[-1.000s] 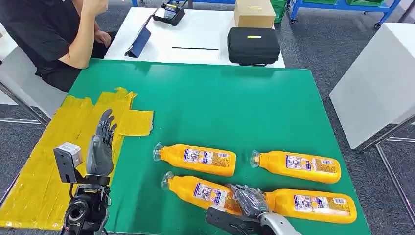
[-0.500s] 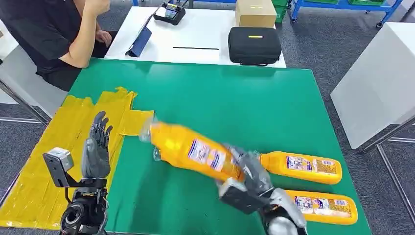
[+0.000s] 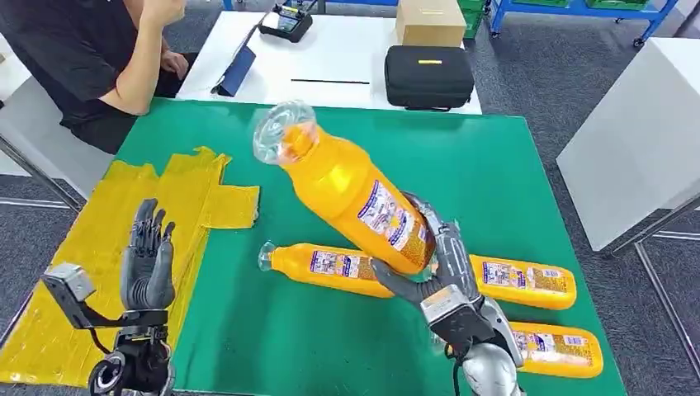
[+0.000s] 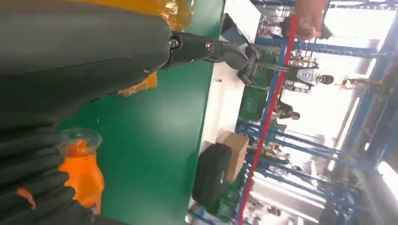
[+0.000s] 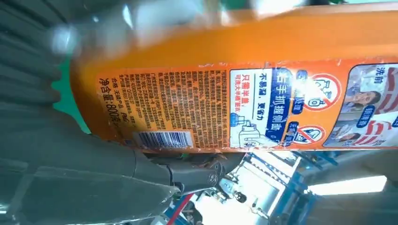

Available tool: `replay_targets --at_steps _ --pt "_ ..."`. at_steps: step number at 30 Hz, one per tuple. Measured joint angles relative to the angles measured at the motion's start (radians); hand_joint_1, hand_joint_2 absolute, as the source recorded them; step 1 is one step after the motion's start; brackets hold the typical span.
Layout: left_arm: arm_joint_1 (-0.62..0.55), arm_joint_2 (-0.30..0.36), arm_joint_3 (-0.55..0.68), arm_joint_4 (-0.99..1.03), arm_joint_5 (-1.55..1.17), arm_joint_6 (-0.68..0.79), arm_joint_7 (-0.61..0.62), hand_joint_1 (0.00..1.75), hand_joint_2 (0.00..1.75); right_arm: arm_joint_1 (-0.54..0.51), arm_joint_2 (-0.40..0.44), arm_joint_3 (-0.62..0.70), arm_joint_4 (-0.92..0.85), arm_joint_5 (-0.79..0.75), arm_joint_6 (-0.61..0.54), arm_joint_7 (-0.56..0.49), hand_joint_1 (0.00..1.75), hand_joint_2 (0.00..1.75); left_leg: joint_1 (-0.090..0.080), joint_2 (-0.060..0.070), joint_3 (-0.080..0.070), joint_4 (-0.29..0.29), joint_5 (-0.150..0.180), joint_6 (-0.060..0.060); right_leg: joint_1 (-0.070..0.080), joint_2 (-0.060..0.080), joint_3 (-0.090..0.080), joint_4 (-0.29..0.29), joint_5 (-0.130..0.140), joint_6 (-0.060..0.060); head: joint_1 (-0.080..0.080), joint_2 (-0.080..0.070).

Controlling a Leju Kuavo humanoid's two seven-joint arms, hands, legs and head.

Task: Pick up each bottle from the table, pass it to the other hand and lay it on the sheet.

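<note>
Right hand grips an orange bottle around its base end and holds it in the air above the middle of the bench, tilted with its clear cap toward the far-left corner. Left hand stands upright over the near-left part of the bench, fingers straight and slightly apart, holding nothing, well apart from the bottle.

Because the grip sits at one end, most of the bottle's weight hangs beyond the fingers; it could pivot or slip out during the pass, and it might drop onto the three orange bottles lying below and roll them. A handover with the left hand closing late would cause the same fall.

The bottle is glossy orange plastic with a printed blue-and-white label and a barcode near the base. The yellow sheet lies along the left edge of the bench.
</note>
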Motion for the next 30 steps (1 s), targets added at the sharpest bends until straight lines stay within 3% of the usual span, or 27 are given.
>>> replay_targets --at_steps 13,24,30 --pt "0.011 0.000 -0.014 -0.011 0.102 -0.112 0.019 0.00 1.75 -0.043 0.004 0.045 0.101 -0.055 -0.053 -0.008 1.75 1.75 0.000 0.000 0.000 0.000 0.000 0.000 0.000 0.000 0.000 0.000 0.000 0.000 0.000 0.000" --pt "0.066 0.004 -0.118 -0.116 0.164 -0.135 0.053 0.00 1.75 -0.198 0.066 0.363 0.444 0.010 -0.091 0.088 1.75 1.75 0.001 0.000 0.000 0.000 0.001 -0.001 0.001 0.000 -0.001 0.000 0.000 0.000 0.000 0.000" --pt "0.078 0.015 -0.152 -0.122 0.189 -0.146 0.070 0.00 1.75 -0.215 0.079 0.488 0.485 0.097 -0.101 0.200 1.75 1.75 0.001 0.000 -0.002 0.000 0.001 -0.001 0.000 0.000 -0.002 0.000 0.000 0.000 0.000 0.000"
